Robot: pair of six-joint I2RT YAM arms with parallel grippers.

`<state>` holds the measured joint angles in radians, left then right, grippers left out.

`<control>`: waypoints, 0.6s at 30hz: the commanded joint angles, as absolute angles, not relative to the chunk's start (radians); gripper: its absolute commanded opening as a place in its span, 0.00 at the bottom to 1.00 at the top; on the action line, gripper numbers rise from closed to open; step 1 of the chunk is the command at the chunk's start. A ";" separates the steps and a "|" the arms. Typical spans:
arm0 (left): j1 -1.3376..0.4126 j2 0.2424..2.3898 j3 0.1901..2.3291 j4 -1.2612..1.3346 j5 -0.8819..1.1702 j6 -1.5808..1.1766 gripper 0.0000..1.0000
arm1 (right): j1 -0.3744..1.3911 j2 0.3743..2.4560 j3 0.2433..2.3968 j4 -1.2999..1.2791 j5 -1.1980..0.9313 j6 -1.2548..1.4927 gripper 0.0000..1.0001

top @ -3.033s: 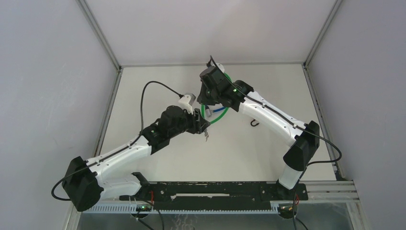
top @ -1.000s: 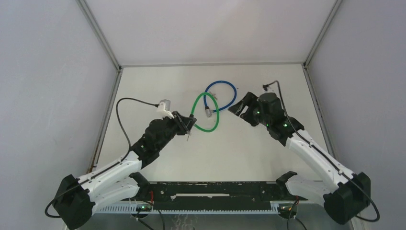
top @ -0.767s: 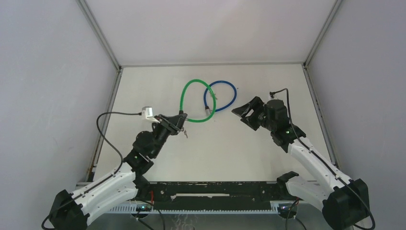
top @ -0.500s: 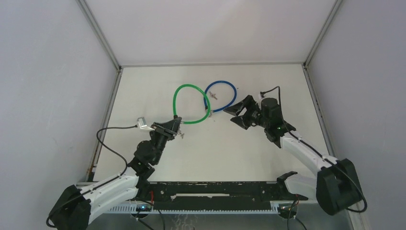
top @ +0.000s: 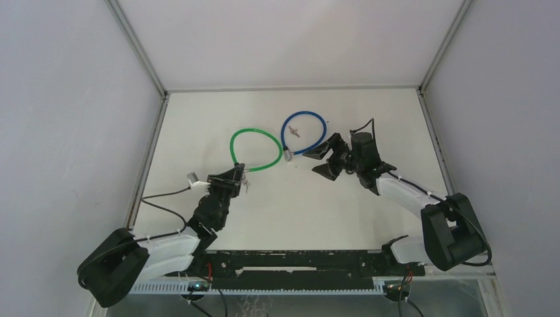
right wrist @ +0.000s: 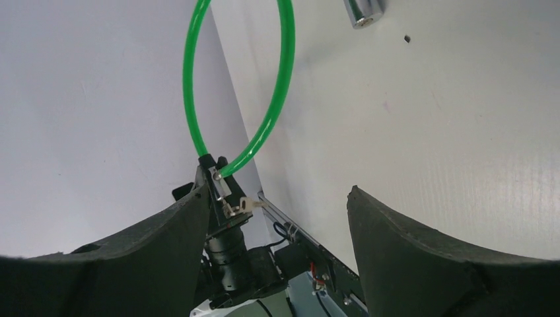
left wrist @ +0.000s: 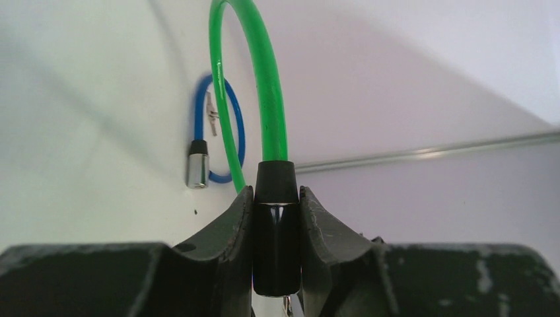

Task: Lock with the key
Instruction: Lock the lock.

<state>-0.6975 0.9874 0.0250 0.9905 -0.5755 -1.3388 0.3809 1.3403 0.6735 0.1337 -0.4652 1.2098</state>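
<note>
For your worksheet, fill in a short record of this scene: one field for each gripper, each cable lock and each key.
left gripper: shut on the black body of the green lock
green lock: loop reaches from the left gripper toward the blue lock
key: hangs under the green lock's body
right gripper: open, empty, beside the blue lock
blue lock: lies on the table
small key: inside the blue loop

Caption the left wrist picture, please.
Left gripper with jaws shut on the black barrel of a green cable loop; a blue cable loop lies beyond.
</note>
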 commanded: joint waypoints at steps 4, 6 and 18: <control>-0.730 1.069 0.023 1.112 -0.707 -1.540 0.00 | 0.439 1.392 0.657 0.264 -0.522 1.415 0.81; -0.734 1.092 0.020 1.106 -0.716 -1.575 0.00 | 0.457 1.410 0.651 0.313 -0.549 1.505 0.77; -0.789 1.298 0.065 1.190 -0.756 -1.692 0.00 | 0.665 1.423 0.660 0.360 -0.499 1.978 0.59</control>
